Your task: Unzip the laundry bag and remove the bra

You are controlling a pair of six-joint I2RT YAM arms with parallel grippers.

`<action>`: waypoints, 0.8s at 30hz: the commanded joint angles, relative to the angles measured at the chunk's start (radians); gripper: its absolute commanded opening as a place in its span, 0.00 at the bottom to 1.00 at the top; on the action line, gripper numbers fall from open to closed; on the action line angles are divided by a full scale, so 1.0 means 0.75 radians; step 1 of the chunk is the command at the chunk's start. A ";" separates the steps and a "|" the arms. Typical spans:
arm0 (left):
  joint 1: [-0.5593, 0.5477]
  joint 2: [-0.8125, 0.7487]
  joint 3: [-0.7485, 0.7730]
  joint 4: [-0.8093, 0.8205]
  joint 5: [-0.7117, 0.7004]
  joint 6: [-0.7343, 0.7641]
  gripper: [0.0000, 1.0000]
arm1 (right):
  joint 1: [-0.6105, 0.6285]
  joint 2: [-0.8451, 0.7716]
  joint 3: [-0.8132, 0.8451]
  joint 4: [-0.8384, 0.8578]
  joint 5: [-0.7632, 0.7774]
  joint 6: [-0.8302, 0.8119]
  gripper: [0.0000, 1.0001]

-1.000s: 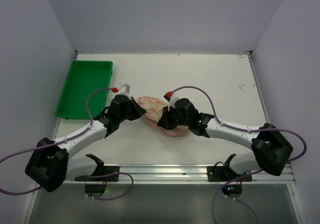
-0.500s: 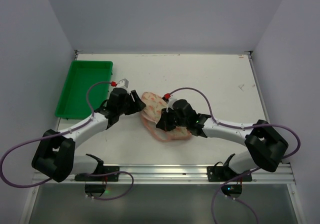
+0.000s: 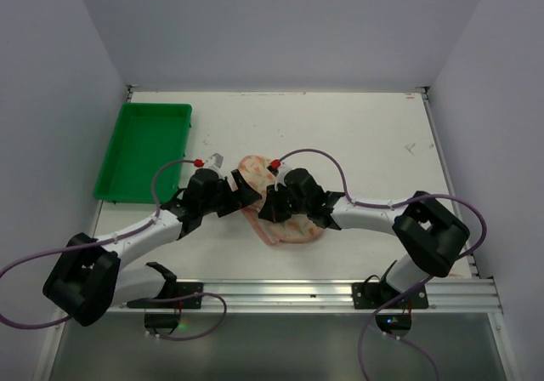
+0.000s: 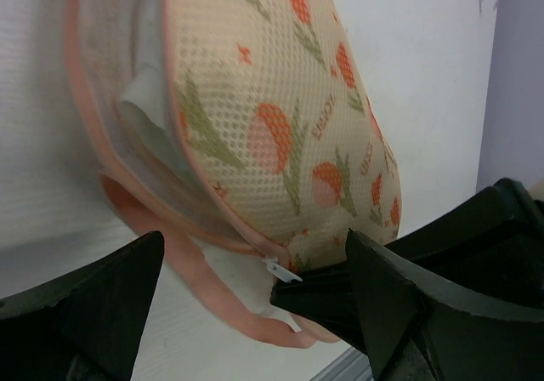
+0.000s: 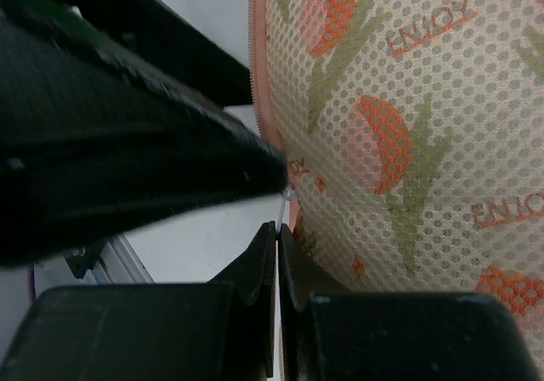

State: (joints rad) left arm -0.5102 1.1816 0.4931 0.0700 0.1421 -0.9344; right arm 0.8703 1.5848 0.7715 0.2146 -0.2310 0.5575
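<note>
The laundry bag [image 3: 291, 225] lies mid-table, cream mesh with an orange and green print [image 4: 280, 143] and pink zip edging. Its side facing my left gripper gapes open, and something white [image 4: 140, 113] shows inside; I cannot tell whether it is the bra. My left gripper [image 3: 246, 196] stands wide open at the bag's left end, its fingers [image 4: 93, 300] on either side of the pink edge, holding nothing. My right gripper [image 5: 279, 228] is shut on the small white zip pull [image 4: 281, 269] at the bag's near edge, close to the left gripper's fingers.
A green plastic tray [image 3: 144, 151] stands at the far left of the white table, beside the left wall. A metal rail [image 3: 280, 292] runs along the near edge between the arm bases. Both purple cables arch above the arms.
My left gripper has opened and let go of the bag. My right gripper has moved only a little, still shut, and the bag has shifted and spread towards the near edge.
</note>
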 commanded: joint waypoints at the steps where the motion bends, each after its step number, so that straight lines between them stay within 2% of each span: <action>1: -0.082 0.056 0.003 0.152 0.005 -0.106 0.90 | 0.005 -0.011 0.057 0.090 -0.032 -0.013 0.00; 5: -0.107 0.142 0.018 0.226 0.007 -0.149 0.83 | 0.005 -0.037 0.043 0.076 -0.029 -0.021 0.00; 8: -0.111 0.194 0.040 0.246 -0.016 -0.151 0.62 | 0.005 -0.062 0.035 0.062 -0.029 -0.023 0.00; 9: -0.109 0.210 0.056 0.242 -0.028 -0.149 0.45 | 0.005 -0.070 0.031 0.056 -0.029 -0.023 0.00; 12: -0.109 0.224 0.083 0.218 -0.060 -0.141 0.21 | 0.005 -0.113 0.002 0.043 -0.005 -0.023 0.00; 14: -0.109 0.226 0.095 0.207 -0.075 -0.137 0.12 | 0.005 -0.149 -0.024 0.041 0.011 -0.023 0.00; 15: -0.107 0.226 0.109 0.201 -0.085 -0.131 0.02 | 0.005 -0.162 -0.031 0.039 0.015 -0.021 0.00; 24: -0.019 0.249 0.218 0.150 -0.120 -0.067 0.00 | 0.005 -0.299 -0.090 -0.037 0.042 -0.007 0.00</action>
State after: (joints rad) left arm -0.5781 1.3560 0.6033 0.1707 0.1341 -1.0283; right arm 0.8635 1.4361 0.7227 0.2005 -0.1730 0.5560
